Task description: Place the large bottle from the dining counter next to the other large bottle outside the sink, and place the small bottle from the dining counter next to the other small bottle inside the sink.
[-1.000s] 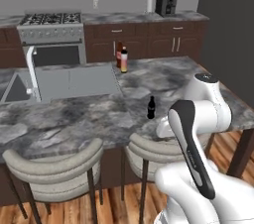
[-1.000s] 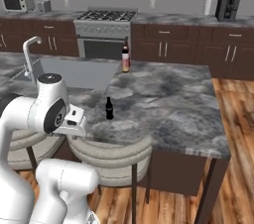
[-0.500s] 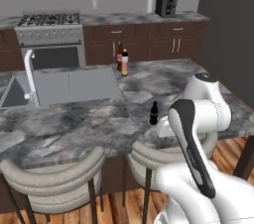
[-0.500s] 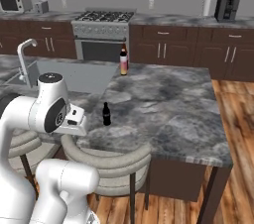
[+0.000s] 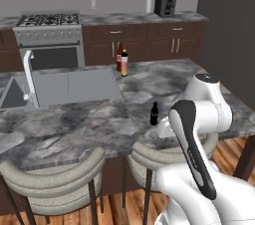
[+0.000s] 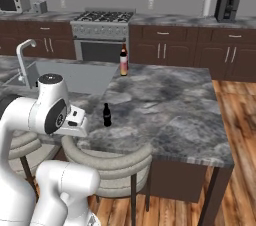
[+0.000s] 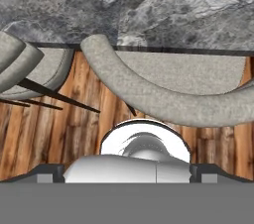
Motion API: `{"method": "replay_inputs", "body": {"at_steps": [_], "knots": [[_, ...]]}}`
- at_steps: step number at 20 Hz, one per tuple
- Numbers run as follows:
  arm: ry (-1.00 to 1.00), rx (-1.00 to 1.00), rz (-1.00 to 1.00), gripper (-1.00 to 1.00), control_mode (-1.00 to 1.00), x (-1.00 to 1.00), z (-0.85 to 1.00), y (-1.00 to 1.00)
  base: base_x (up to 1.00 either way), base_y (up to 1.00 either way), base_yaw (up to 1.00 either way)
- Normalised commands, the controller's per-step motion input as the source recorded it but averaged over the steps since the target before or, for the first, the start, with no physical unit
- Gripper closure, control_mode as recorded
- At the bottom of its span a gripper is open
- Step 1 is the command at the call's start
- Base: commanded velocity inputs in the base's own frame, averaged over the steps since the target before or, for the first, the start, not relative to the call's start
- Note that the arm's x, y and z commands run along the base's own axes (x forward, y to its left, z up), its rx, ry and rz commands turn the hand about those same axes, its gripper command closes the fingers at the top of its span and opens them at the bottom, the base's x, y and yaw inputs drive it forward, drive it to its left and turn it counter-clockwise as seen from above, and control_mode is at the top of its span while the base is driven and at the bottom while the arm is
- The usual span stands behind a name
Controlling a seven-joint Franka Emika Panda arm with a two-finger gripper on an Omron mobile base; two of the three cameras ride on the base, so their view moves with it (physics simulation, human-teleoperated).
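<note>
Small dark bottle [image 5: 154, 113] is standing alone on the dining counter [image 6: 165, 100].
Gripper [image 7: 127, 171] is hanging above the stools [image 7: 163, 94], jaws spread wide.

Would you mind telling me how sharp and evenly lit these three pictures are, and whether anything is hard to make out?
Left base view: soft, flat light, no glare; the two bottles by the sink overlap and blur together. Right base view: equally soft; the small dark bottle reads clearly against the counter. Hand view: sharpest on the stool backs.

The sink [image 5: 15, 97] is cut off at the picture's edge (left side).
</note>
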Motion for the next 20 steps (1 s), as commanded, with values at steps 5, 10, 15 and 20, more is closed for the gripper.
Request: {"method": "replay_inputs", "body": {"at_steps": [5, 10, 15, 20], "knots": [[0.00, -0.05, -0.01, -1.00, -1.00, 0.28, 0.05, 0.01, 0.03, 0.02, -0.01], [0.00, -0.12, 0.00, -1.00, -1.00, 0.48, 0.21, -0.04, 0.00, 0.00, 0.00], [0.01, -0.05, -0.02, -1.00, -1.00, 0.47, 0.18, -0.28, 0.00, 0.00, 0.00], [0.02, 0.03, -0.01, -1.00, -1.00, 0.63, 0.00, -0.19, 0.00, 0.00, 0.00]]}}
